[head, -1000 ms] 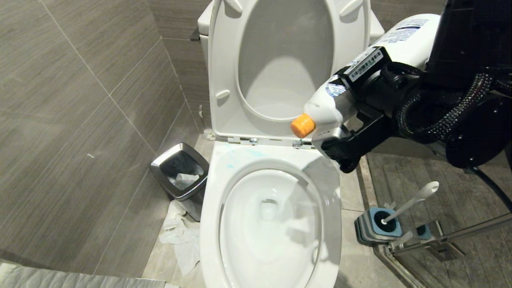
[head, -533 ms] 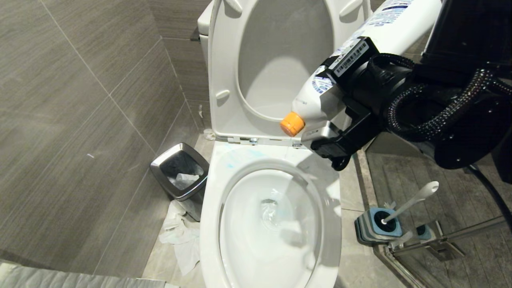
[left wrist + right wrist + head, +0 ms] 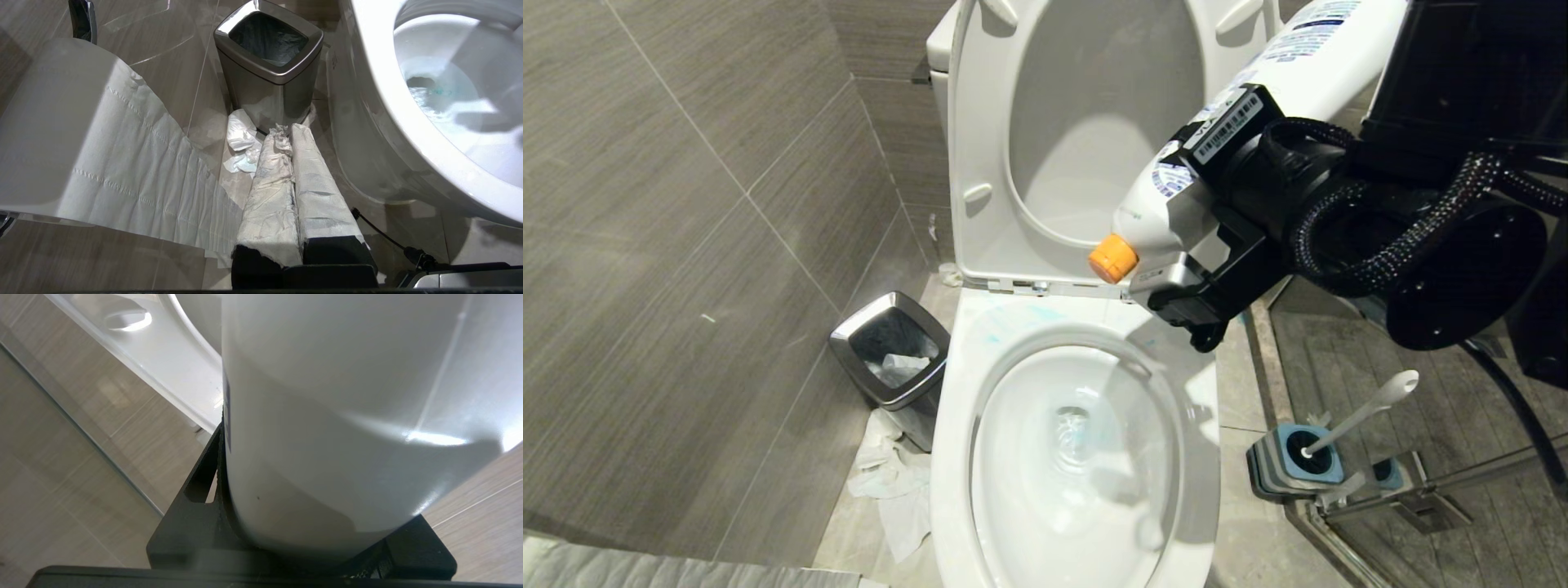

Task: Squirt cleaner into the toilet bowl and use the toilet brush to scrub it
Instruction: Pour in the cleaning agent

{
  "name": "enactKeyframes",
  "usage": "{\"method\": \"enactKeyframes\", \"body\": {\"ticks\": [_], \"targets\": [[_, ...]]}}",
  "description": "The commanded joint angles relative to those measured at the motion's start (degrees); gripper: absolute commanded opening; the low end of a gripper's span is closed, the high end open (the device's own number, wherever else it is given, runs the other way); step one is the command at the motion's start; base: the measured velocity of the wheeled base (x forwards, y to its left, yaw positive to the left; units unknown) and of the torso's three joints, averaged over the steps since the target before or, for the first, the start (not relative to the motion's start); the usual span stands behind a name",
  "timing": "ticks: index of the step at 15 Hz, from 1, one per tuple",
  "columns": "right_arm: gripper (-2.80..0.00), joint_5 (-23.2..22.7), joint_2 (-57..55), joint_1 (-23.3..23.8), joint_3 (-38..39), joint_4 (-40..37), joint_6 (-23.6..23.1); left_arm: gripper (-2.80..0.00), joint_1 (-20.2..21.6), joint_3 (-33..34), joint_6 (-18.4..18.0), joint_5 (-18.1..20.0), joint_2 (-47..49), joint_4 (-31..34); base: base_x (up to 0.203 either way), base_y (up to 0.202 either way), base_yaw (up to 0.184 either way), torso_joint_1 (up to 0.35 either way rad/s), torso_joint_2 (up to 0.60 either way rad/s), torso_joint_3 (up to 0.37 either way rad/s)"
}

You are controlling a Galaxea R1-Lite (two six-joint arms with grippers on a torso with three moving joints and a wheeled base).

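Toilet bowl (image 3: pixel 1201 490) rim lies below right gripper's (image 3: pixel 1188 269) bottle (image 3: pixel 1176 208).

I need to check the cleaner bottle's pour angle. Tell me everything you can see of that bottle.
The cleaner bottle is glossy white plastic with an orange cap and printed blue-and-white labels. It is tilted, cap end lowest, base raised toward the upper right. The right claw is clamped round its body. The cap hangs over the rear rim of the toilet bowl, before the raised seat, touching neither. No stream shows at the cap.
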State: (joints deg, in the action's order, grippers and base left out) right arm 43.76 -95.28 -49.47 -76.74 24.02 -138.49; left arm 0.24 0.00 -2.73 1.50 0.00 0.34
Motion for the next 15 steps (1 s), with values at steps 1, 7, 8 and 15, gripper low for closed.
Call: {"method": "enactKeyframes", "body": {"ticks": [1,7,8,15], "targets": [[-2.8,0.27,-0.08,-0.01,0.01,0.15,-0.5,-2.8,0.03,0.09,0.0,0.0,0.09,0.01,0.0,0.0,0.0,0.0,0.0,0.0],[-2.8,0.27,-0.17,0.07,0.1,0.15,1.82,-2.8,0.03,0.09,-0.08,0.0,0.09,0.01,0.0,0.0,0.0,0.0,0.0,0.0],[-2.8,0.27,-0.11,0.07,0.15,0.15,1.9,-2.8,0.03,0.09,-0.08,0.0,0.09,0.01,0.0,0.0,0.0,0.0,0.0,0.0],[-2.8,0.56,0.45,0.25,0.89,-0.27,8.64,-2.8,0.03,0.09,0.0,0.0,0.09,0.01,0.0,0.0,0.0,0.0,0.0,0.0]]}}
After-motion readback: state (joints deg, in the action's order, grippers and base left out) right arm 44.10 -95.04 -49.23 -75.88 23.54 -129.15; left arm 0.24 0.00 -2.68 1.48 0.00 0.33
